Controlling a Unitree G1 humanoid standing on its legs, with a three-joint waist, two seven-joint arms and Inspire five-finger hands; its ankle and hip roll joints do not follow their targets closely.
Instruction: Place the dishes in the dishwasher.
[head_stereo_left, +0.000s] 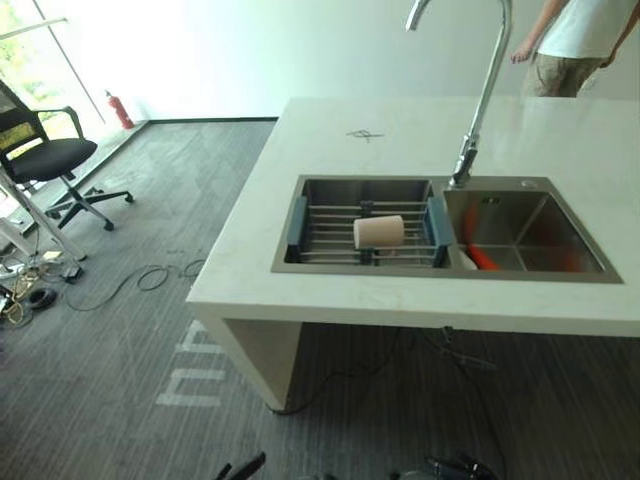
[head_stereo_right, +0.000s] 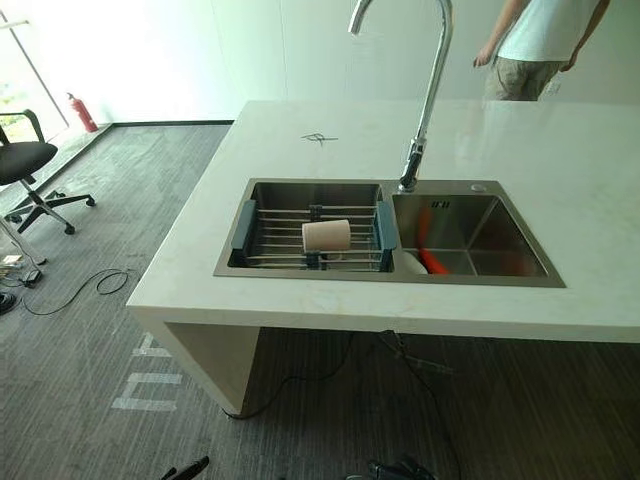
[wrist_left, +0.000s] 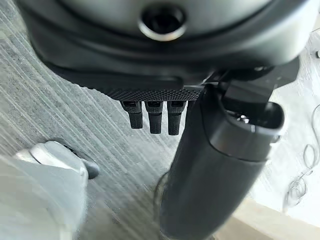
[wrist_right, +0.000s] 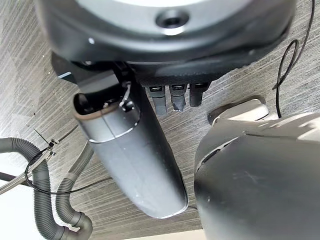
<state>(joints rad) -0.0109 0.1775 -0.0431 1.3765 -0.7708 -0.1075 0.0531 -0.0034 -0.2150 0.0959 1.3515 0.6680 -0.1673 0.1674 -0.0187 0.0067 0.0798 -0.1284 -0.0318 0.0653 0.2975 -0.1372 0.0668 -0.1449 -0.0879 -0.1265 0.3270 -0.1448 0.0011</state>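
A beige cup (head_stereo_left: 379, 232) lies on its side on a wire rack (head_stereo_left: 325, 222) set in the left basin of a steel sink (head_stereo_left: 330, 189). In the right basin lie an orange utensil (head_stereo_left: 482, 256) and something white (head_stereo_right: 412, 265) beside it. Both hands hang low near the floor, well short of the counter (head_stereo_left: 400, 135). My left hand (wrist_left: 220, 165) is open, its fingers (wrist_left: 154, 120) straight and empty over the grey carpet. My right hand (wrist_right: 130, 155) is open too, holding nothing. Their dark tips show at the lower edge as left hand (head_stereo_left: 243, 467) and right hand (head_stereo_left: 460, 466).
A tall curved faucet (head_stereo_left: 480, 110) rises between the basins. A person (head_stereo_left: 575, 45) stands behind the counter's far right corner. An office chair (head_stereo_left: 55, 160), a fire extinguisher (head_stereo_left: 119, 110) and loose cables (head_stereo_left: 150, 278) are on the floor at left. Grey hoses (wrist_right: 45, 200) lie under the counter.
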